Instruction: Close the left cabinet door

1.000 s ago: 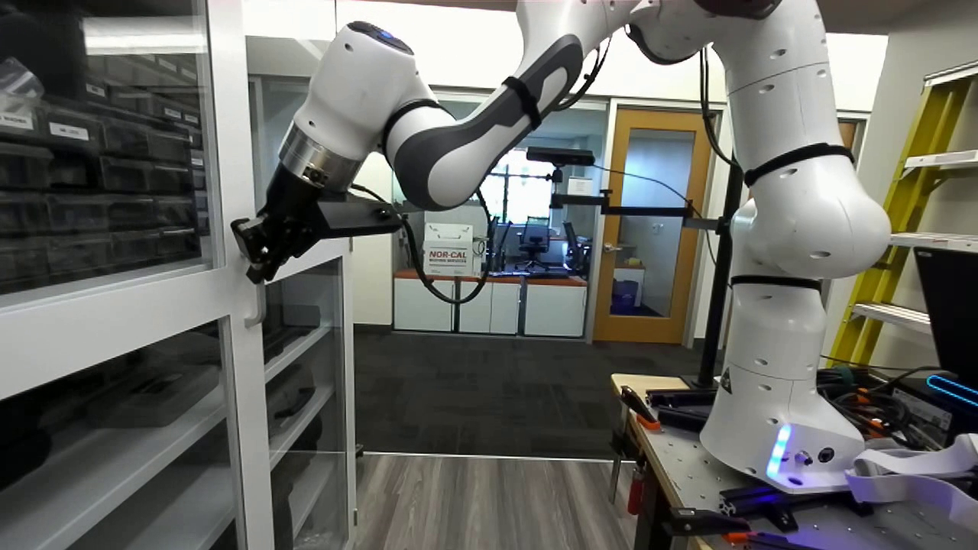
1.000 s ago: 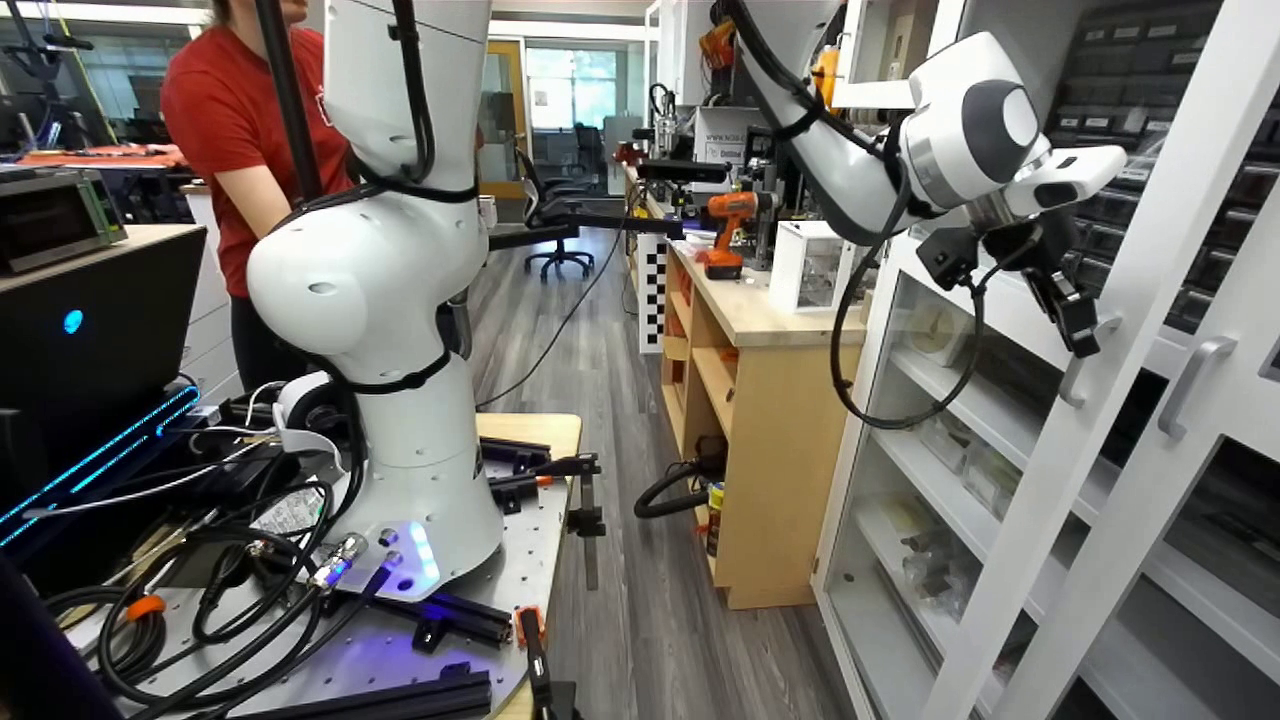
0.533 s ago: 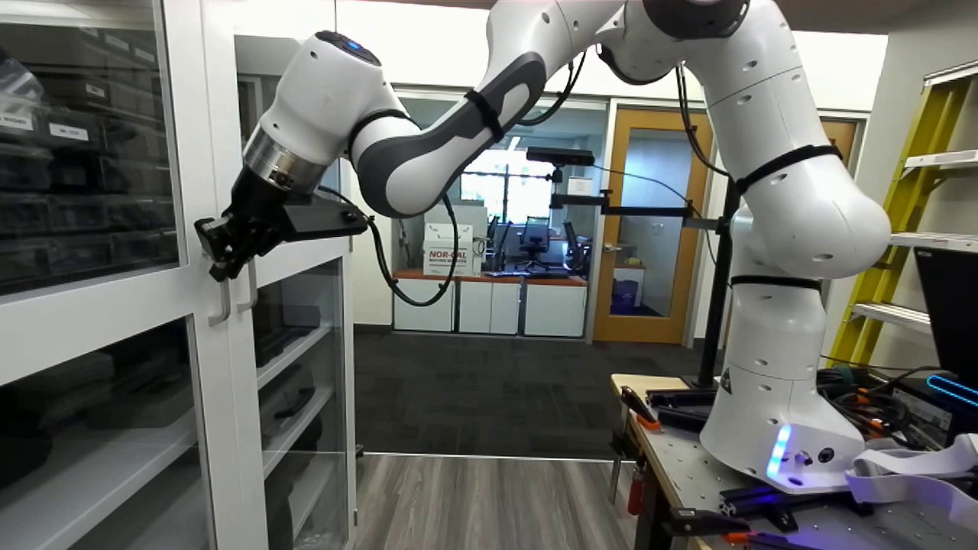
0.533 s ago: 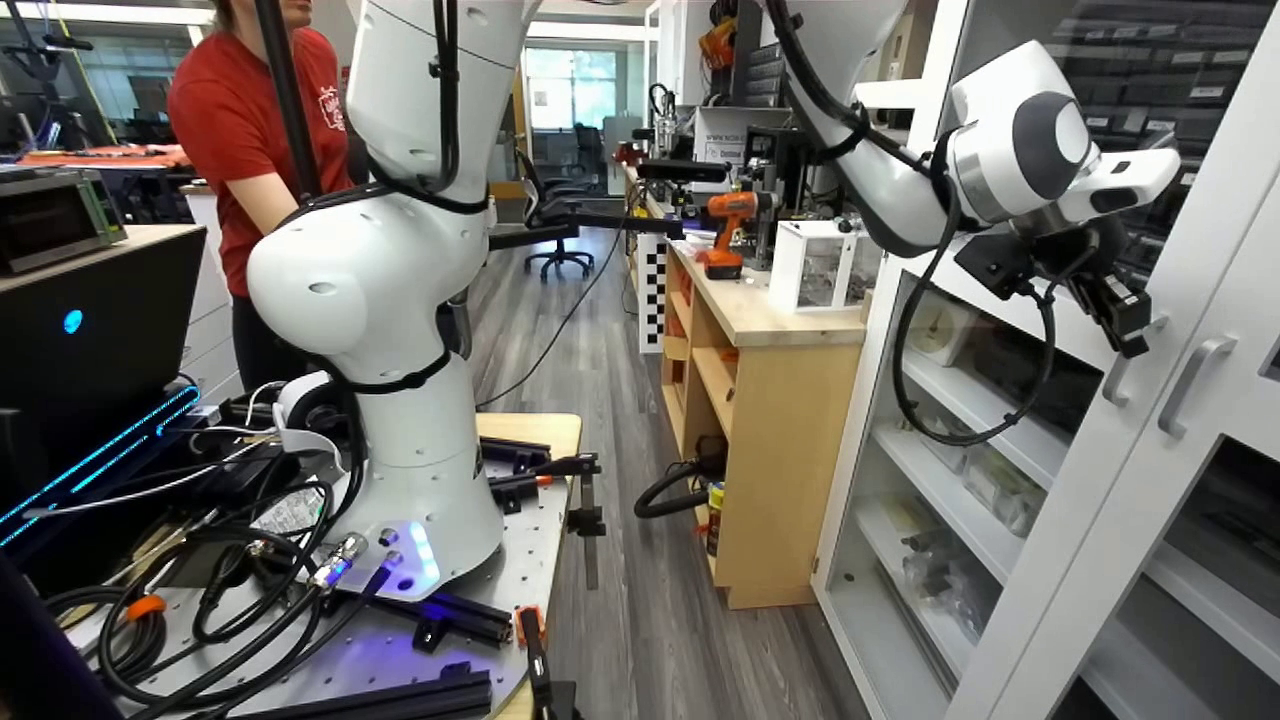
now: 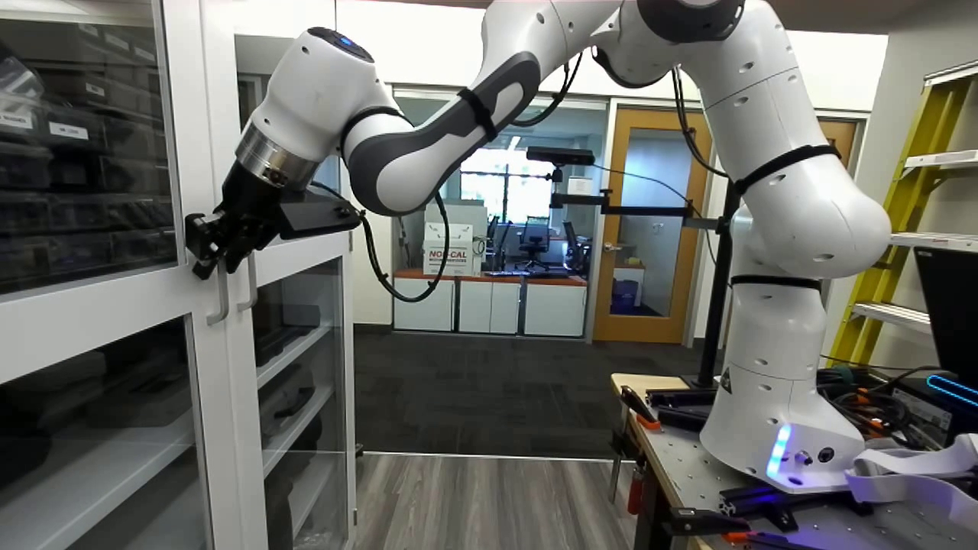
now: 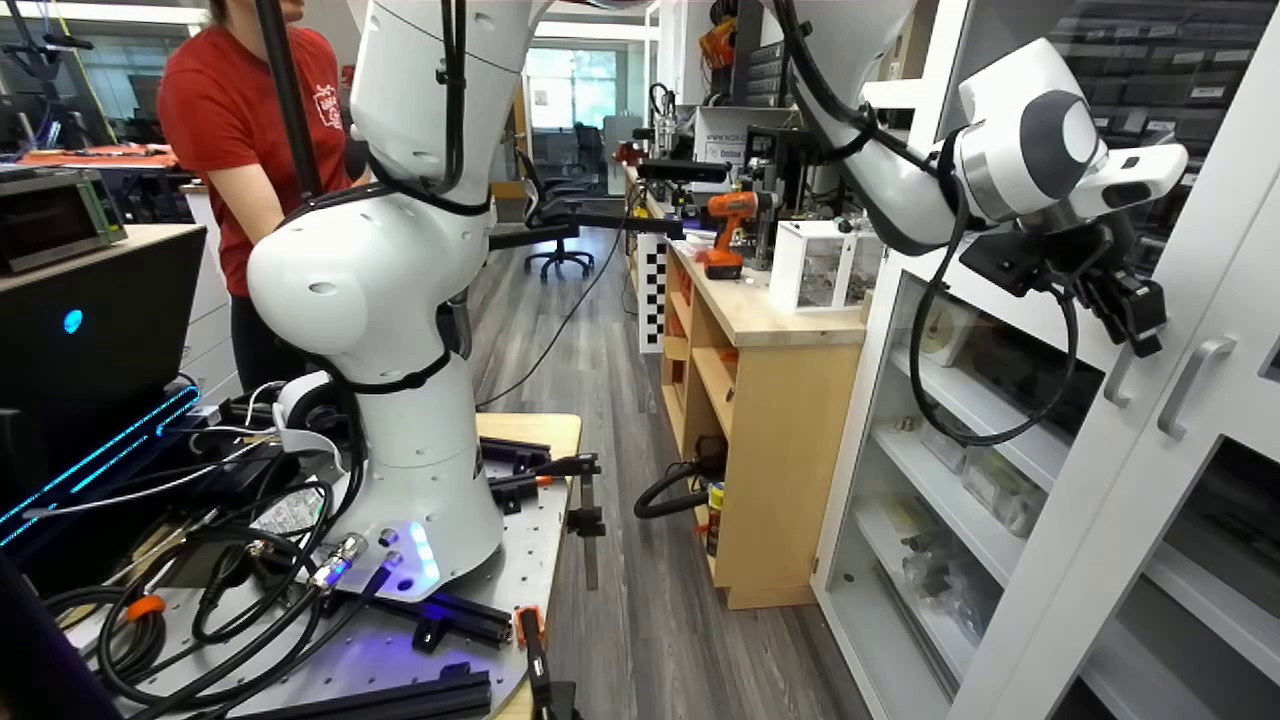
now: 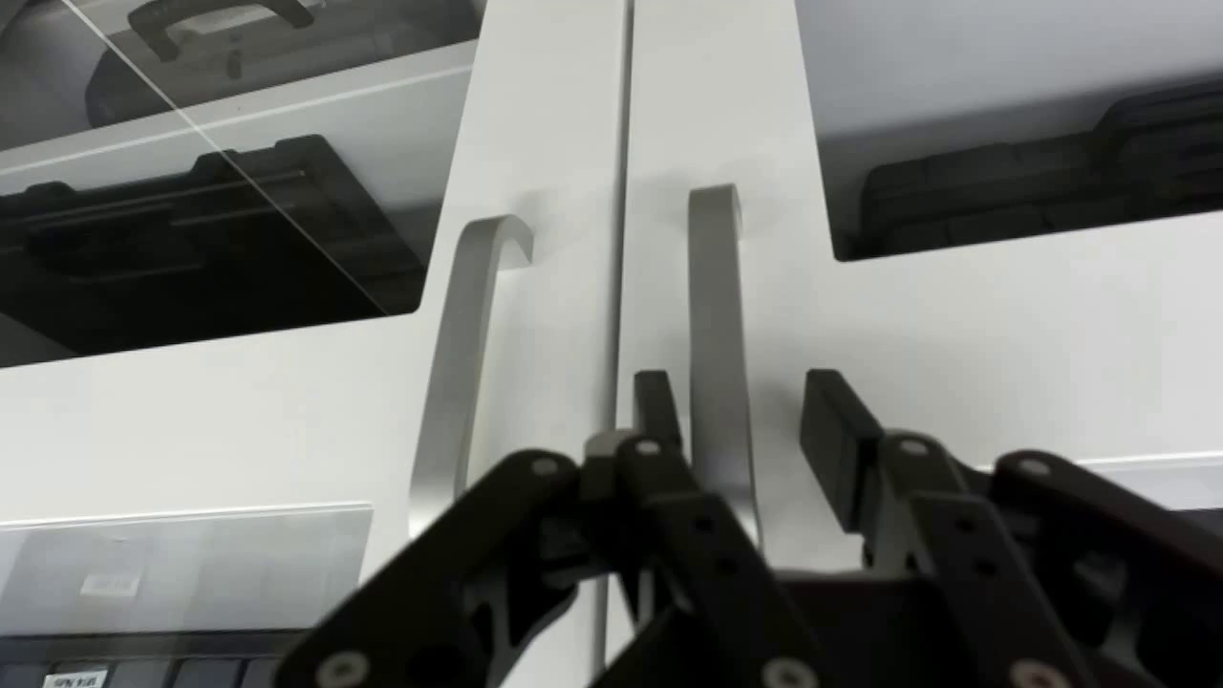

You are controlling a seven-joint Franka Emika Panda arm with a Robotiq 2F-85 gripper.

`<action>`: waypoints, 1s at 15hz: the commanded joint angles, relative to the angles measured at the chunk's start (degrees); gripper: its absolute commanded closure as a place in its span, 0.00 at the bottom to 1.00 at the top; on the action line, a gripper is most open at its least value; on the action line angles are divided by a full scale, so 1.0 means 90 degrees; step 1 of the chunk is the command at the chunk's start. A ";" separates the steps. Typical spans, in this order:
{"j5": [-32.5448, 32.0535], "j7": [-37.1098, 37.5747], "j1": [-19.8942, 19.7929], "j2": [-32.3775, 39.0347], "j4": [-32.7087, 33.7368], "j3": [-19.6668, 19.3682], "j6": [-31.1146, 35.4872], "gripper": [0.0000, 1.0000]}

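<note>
Gripper (image 7: pixel 740 406) spread, empty, astride the upright grey bar handle (image 7: pixel 717 306).
White-framed glass door (image 7: pixel 1032 344), wrist-view right, seems closed; I'd reverse straight.

The left cabinet door (image 5: pixel 99 317) has a white frame (image 5: pixel 214 397), clear glass panes (image 5: pixel 84 191) above and below a rail (image 7: pixel 1032 354), and a grey vertical handle (image 7: pixel 718 334). It stands upright and looks closed, flush along its handle-side edge.

Perforated worktop (image 6: pixel 535 545): is carrying robot base (image 6: pixel 430 515), coiled black cables (image 6: pixel 152 632).
Wooden worktop (image 6: pixel 745 308): is bearing orange cordless drill (image 6: pixel 728 235).
</note>
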 commanded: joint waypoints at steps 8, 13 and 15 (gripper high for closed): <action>0.2479 -0.1519 0.0556 -0.1326 -0.1415 0.0021 -0.0719 0.00; 0.3060 -0.1873 0.1461 -0.2330 -0.2114 -0.0775 -0.1614 0.00; 0.3132 -0.1965 0.1584 -0.2597 -0.2258 -0.0838 -0.2088 0.00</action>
